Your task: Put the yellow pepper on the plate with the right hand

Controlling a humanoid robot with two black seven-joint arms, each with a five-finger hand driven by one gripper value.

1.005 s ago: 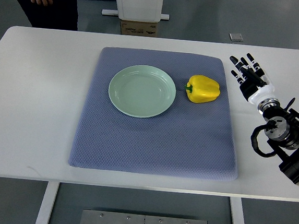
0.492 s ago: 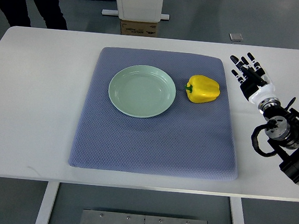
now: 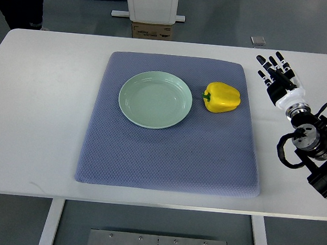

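Slightly farther — right hand (image 3: 279, 78), fingers (image 3: 269, 67) spread

right side: the black-fingered right robot hand (image 3: 276, 75) is hovering with fingers spread over bare white table (image 3: 38, 117), nothing lying between it and the yellow bell pepper (image 3: 222, 98).
pepper to plate: a narrow strip of blue-grey quilted mat (image 3: 166, 157) is showing between the pepper and the pale green round plate (image 3: 155, 99), unobstructed.

Glossy yellow pepper (image 3: 222, 98); matt woven cloth mat (image 3: 169, 152).
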